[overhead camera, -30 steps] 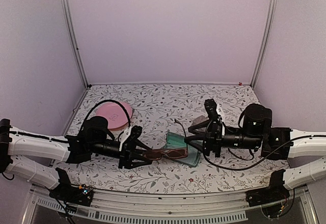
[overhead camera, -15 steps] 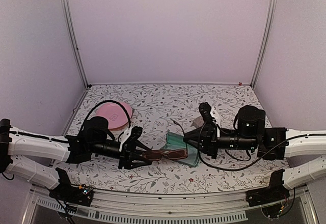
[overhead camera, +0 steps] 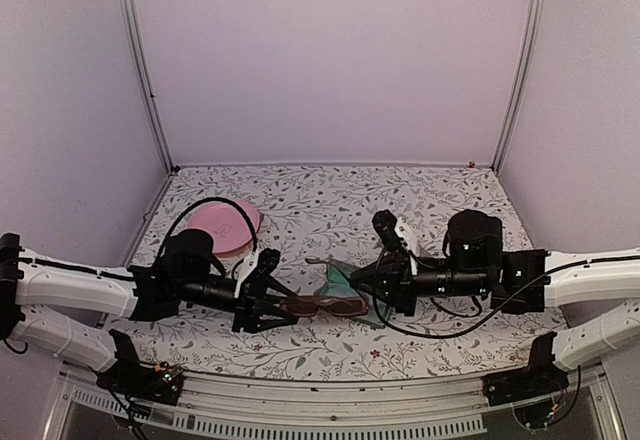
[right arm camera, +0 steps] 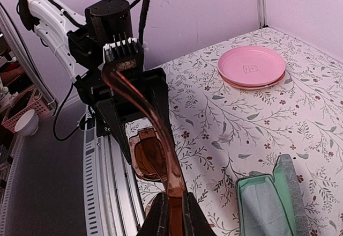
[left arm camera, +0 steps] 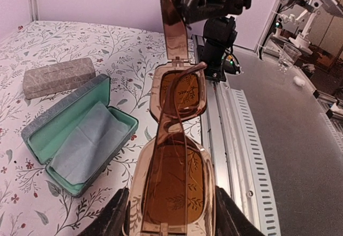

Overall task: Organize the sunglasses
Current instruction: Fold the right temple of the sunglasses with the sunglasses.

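One pair of sunglasses (left arm camera: 177, 155), brown-lensed, is held up just beside an open case (left arm camera: 45, 134) that is lined in green, with a cloth (left arm camera: 88, 142) laid inside. One end of the frame is clamped by the left gripper (left arm camera: 169, 220). An unfolded temple is pinched by the right gripper (right arm camera: 171, 214), whose fingers are clenched on it. The step in hand is judged to be the folding of the temples. Next, the pinched temple is probably to be swung in against the lenses, gently enough that the hinge is not strained, before the pair is laid in the case.
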You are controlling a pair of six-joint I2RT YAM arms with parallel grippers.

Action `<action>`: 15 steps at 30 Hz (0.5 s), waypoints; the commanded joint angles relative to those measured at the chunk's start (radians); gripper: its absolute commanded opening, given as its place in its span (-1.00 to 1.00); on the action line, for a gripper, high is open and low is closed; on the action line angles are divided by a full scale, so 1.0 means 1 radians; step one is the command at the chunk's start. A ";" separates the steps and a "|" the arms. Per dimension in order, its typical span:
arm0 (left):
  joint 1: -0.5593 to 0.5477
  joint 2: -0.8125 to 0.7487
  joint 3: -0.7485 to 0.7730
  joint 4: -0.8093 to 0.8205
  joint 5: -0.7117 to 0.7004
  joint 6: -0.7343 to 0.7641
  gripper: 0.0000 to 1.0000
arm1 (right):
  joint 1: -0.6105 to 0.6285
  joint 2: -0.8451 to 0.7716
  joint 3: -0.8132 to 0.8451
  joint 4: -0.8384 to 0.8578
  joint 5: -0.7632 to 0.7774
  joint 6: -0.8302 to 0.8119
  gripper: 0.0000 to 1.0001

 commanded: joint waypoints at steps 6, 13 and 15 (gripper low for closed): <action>-0.009 -0.007 0.021 0.025 0.001 0.013 -0.63 | -0.004 0.083 0.024 0.031 -0.082 0.017 -0.77; -0.009 0.001 0.021 0.027 0.002 0.016 -0.63 | -0.004 0.124 0.049 0.014 -0.101 0.018 -0.75; -0.009 0.004 0.021 0.027 -0.001 0.018 -0.63 | -0.004 0.126 0.058 0.000 -0.104 0.017 -0.72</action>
